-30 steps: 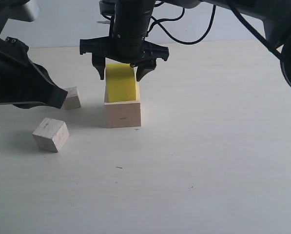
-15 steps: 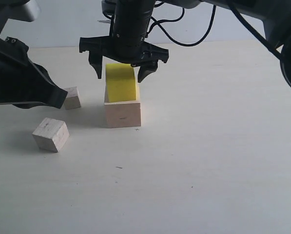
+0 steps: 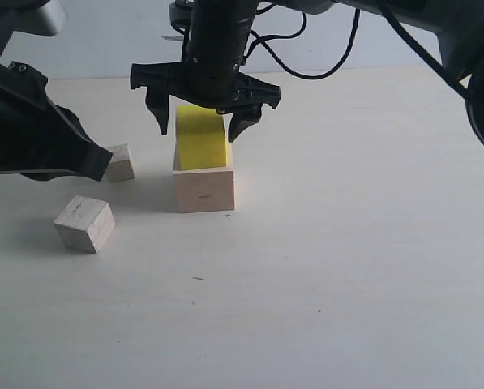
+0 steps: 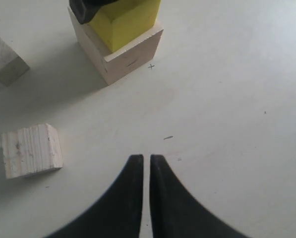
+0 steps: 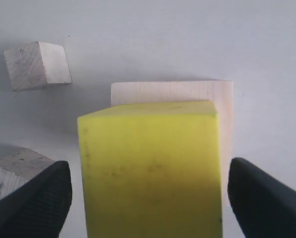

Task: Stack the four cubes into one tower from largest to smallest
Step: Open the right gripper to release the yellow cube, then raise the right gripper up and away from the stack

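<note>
The bright yellow cube rests on the large pale wood cube near the table's middle. My right gripper hovers over the yellow cube, open, its fingers clear of both sides with a gap showing. One small pale wood cube lies at the front left. Another small cube sits behind it, partly hidden by my left arm. My left gripper is shut and empty, above bare table near the front small cube.
The pale table stretches to the right and front of the stack. My left arm's dark body fills the left side. Black cables hang behind the right arm.
My right gripper has stayed at the same height over the yellow cube and its fingers have spread a little wider. The cubes and the left arm have not moved.
</note>
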You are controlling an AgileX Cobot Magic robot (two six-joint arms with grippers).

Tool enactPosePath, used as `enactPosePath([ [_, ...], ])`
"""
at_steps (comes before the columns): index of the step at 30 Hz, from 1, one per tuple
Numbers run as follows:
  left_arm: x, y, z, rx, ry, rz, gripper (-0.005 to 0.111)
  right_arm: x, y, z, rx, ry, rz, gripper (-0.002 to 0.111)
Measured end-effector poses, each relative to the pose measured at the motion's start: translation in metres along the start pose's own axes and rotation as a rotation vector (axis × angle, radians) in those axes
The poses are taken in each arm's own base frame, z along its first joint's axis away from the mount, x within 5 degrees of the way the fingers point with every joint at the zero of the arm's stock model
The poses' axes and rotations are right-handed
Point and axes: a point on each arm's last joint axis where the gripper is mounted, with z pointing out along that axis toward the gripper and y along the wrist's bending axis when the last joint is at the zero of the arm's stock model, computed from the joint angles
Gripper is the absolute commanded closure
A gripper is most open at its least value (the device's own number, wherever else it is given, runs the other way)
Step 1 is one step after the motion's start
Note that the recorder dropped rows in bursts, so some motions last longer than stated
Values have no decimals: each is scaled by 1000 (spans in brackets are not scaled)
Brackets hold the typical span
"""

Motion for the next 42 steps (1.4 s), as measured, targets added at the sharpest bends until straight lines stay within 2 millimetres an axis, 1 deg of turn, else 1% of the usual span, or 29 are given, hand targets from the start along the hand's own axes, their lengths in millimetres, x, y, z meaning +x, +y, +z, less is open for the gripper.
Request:
enactPosePath([
  [16, 0, 0, 0, -2, 0, 2, 99, 3, 3, 0, -32, 29, 19, 27],
  [24, 0, 0, 0, -2, 0, 2, 99, 0, 0, 0, 4, 2, -1, 27],
  [33, 0, 0, 0, -2, 0, 2, 99, 1, 1, 0, -10, 12, -34, 27],
  [36, 0, 0, 0, -2, 0, 2, 99, 2, 2, -6, -26, 9, -48, 27],
  [39, 0, 0, 0, -2, 0, 2, 99, 1, 3, -20, -39, -16, -61, 27],
  [42, 0, 0, 0, -1, 2, 2, 99, 0, 3, -40, -43, -64, -80, 27],
])
